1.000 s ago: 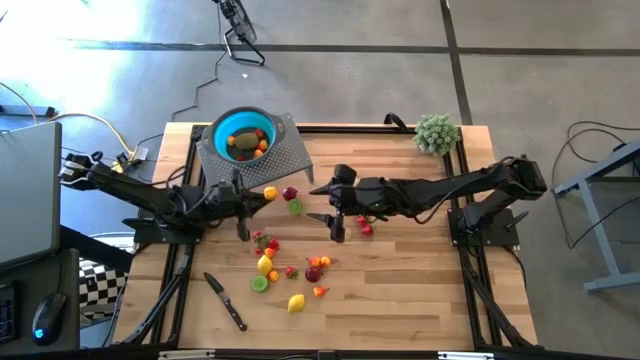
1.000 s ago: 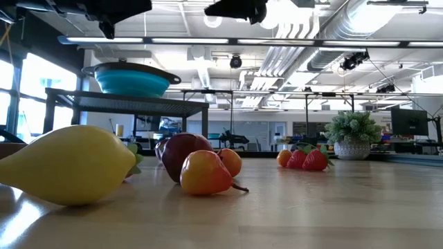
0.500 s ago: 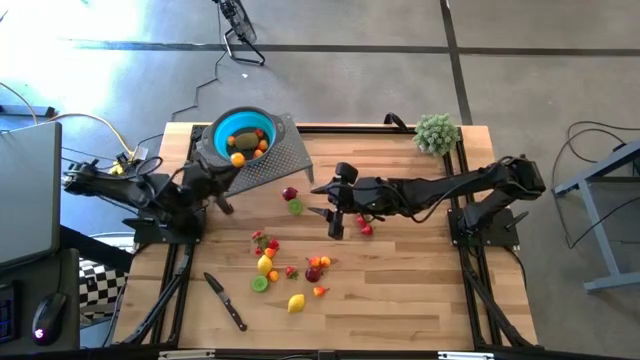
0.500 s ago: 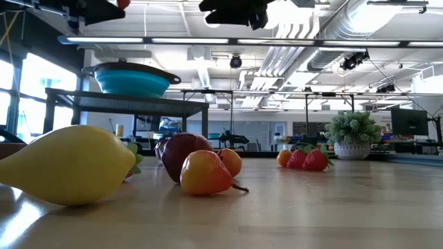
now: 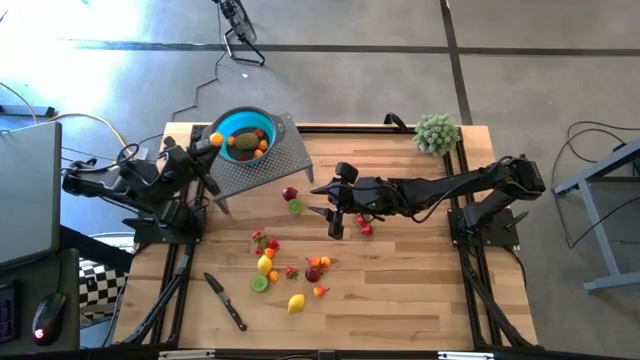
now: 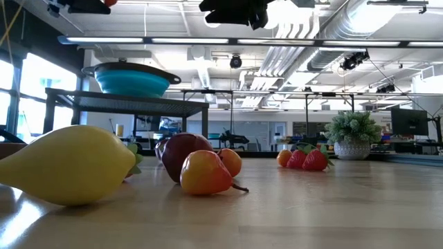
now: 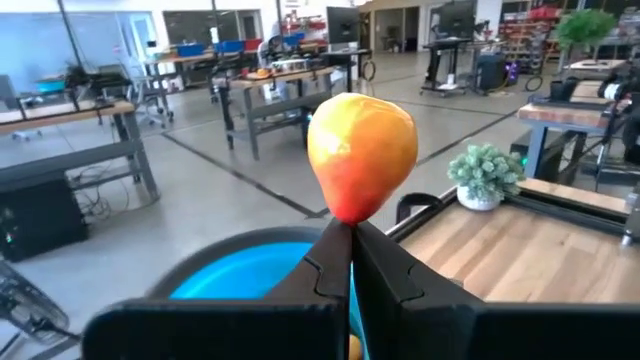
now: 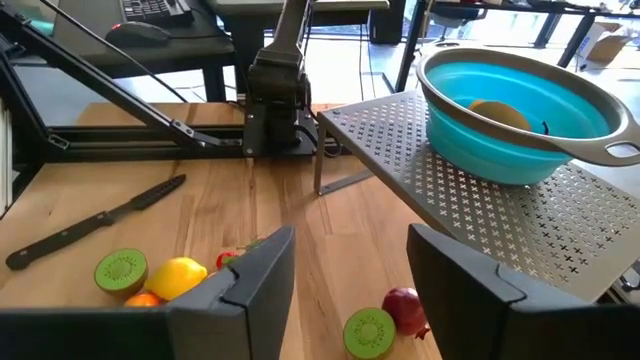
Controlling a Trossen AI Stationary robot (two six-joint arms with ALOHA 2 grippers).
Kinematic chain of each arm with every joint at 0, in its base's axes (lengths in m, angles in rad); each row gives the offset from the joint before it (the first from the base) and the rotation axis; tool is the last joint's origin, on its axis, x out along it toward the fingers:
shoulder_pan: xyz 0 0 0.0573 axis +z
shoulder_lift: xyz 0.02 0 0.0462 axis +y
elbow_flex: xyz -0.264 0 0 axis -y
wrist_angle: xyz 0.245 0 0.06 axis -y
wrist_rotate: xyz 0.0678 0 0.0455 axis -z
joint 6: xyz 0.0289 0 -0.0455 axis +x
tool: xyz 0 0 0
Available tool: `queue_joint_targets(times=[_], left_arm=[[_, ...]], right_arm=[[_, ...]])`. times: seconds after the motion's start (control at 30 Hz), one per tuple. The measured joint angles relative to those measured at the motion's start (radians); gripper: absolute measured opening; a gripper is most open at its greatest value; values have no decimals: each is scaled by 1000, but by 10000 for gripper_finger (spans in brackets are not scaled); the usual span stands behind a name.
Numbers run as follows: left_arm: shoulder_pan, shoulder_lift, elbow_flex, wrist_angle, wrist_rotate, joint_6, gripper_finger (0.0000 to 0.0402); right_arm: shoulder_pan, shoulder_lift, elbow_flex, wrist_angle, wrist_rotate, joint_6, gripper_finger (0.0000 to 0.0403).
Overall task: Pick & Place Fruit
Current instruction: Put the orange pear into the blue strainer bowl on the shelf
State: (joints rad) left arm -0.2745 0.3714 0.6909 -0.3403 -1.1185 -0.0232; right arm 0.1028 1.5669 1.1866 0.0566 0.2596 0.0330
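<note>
My left gripper (image 5: 207,145) is shut on an orange-yellow fruit (image 7: 362,150) at the left rim of the teal bowl (image 5: 243,135). The bowl stands on a grey perforated rack (image 5: 275,160) and holds a few fruits. My right gripper (image 5: 335,216) hovers open over the table's middle, with nothing between its fingers (image 8: 255,280). A maroon fruit (image 8: 404,304) and a kiwi half (image 8: 368,330) lie on the table ahead of it. Several more fruits (image 5: 272,262) lie scattered toward the near edge, among them a lemon (image 6: 69,162). My left gripper pinches the fruit's narrow end (image 7: 347,214) between its two fingers (image 7: 385,265). The fingers come at it about level, from the table's left side. The fruit sticks out past the fingertips, lifted clear, beside and above the bowl's rim (image 7: 235,245).
A black-handled knife (image 5: 226,301) lies near the front left. A fuzzy green plant ball (image 5: 436,132) sits at the far right corner. Strawberries (image 6: 304,159) lie right of the right gripper. Bare wood shows along the near right of the table (image 5: 420,290).
My left gripper has carried the orange-yellow fruit up off the table's middle and toward the far left, to the bowl's left rim, tipping from a downward slant to about level. The right arm has stayed in place.
</note>
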Motion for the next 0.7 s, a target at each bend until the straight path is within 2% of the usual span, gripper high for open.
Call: queue_joint_targets(times=[0.27,0.6,0.7], left_arm=[[0,18,54,-50,-8,-12,0],[11,116,55,-59,-33,-13,0],[55,142,55,-74,18,-60,0]], right_arm=[[-5,0,0,0,0,-1,184],[-14,0,0,7,-1,21,183],[-14,0,0,7,-1,26,183]])
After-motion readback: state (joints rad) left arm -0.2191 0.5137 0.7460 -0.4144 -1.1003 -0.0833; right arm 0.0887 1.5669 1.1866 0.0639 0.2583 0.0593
